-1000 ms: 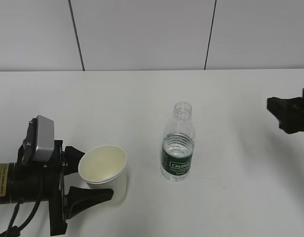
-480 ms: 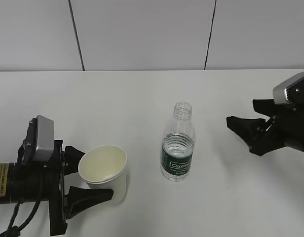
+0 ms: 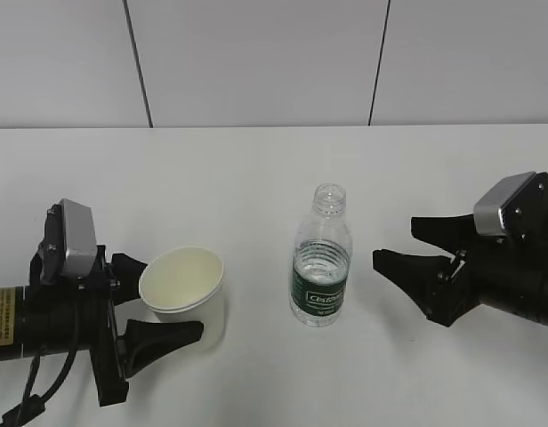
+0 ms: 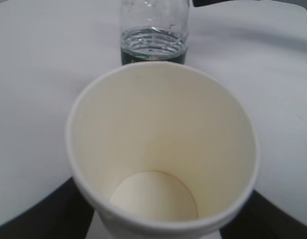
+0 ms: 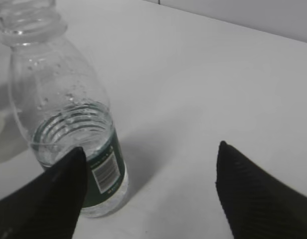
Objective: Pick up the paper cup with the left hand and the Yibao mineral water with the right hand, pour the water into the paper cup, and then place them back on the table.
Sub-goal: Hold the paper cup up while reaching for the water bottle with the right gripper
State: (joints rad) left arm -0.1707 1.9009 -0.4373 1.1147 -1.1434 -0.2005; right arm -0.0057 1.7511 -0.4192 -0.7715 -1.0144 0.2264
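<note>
Your table (image 3: 256,169) is a wide white top, and everything sits on its near half. On your left, the left hand (image 3: 163,298) has its two black fingers around the paper cup (image 3: 183,289) — one finger behind, one in front — grasping it, with the cup tipped slightly toward the arm; whether its base has left the surface you cannot tell. On your right, the right hand (image 3: 394,245) sits low with its jaws spread wide, holding nothing, its tips pointing at the Yibao mineral water (image 3: 321,256) but apart from it. That bottle stands upright mid-table, capless, partly filled, between the two hands. In the left wrist view the cup's inside (image 4: 161,164) is dry and empty — the bottle (image 4: 153,32) just beyond it.
</note>
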